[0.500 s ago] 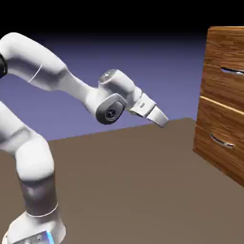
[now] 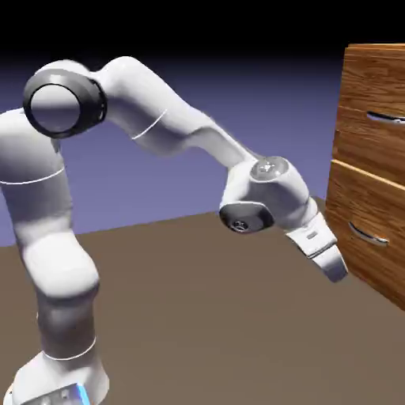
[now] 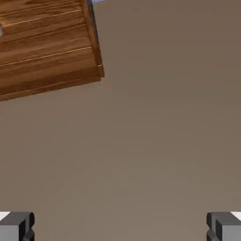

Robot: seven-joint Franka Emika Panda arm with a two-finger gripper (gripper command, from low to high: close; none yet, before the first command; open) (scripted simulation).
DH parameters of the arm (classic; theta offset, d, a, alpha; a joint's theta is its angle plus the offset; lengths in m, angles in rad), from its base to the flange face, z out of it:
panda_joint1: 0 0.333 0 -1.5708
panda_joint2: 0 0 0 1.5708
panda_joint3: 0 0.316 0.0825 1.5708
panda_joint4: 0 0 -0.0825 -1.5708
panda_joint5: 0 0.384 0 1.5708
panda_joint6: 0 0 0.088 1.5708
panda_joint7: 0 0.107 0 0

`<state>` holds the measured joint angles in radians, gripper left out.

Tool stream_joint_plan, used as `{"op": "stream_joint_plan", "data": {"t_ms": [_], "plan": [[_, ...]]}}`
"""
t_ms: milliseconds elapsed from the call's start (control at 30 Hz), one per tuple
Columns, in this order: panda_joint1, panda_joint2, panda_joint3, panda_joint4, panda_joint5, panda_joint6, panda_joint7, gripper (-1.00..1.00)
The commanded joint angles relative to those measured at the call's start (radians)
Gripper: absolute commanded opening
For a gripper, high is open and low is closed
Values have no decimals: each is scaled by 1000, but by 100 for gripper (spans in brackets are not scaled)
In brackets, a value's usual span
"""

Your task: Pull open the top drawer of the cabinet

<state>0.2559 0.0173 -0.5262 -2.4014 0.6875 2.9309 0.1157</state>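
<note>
The cabinet (image 2: 372, 190) is reddish-brown wood and stands at the exterior view's right. Its top drawer (image 2: 370, 146) sits flush, with a slim silver handle (image 2: 389, 119). My gripper (image 2: 336, 269) points down and to the right, close to the cabinet's lower front and well below the top drawer's handle. It touches nothing. In the hand view the gripper (image 3: 120, 228) is open, with its grey fingertips (image 3: 16, 226) far apart and only bare table between them. The cabinet's lower part (image 3: 47, 47) fills that view's upper left.
A lower drawer with its own silver handle (image 2: 368, 235) sits under the top one, about level with my wrist. The brown table (image 2: 198, 316) stretches from the arm's base to the cabinet's foot.
The arm has swung right and downward toward the cabinet. The gripper dropped from mid height to the lower drawer's level and is much closer to the cabinet front.
</note>
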Motion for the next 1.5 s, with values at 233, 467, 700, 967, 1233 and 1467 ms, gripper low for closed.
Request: {"op": "stream_joint_plan", "data": {"t_ms": [233, 467, 700, 967, 1233, 1467], "plan": [[125, 290, -260, 202, 339, -52, -309, 0], [232, 544, -487, 378, 636, -98, -579, 0], [338, 797, -714, 555, 933, -144, -849, 0], [460, 1087, -974, 757, 1273, -196, -1158, 0], [582, 1377, -1234, 958, 1612, -249, -1466, 0], [665, 1574, -1410, 1095, 1842, -284, -1676, 0]]}}
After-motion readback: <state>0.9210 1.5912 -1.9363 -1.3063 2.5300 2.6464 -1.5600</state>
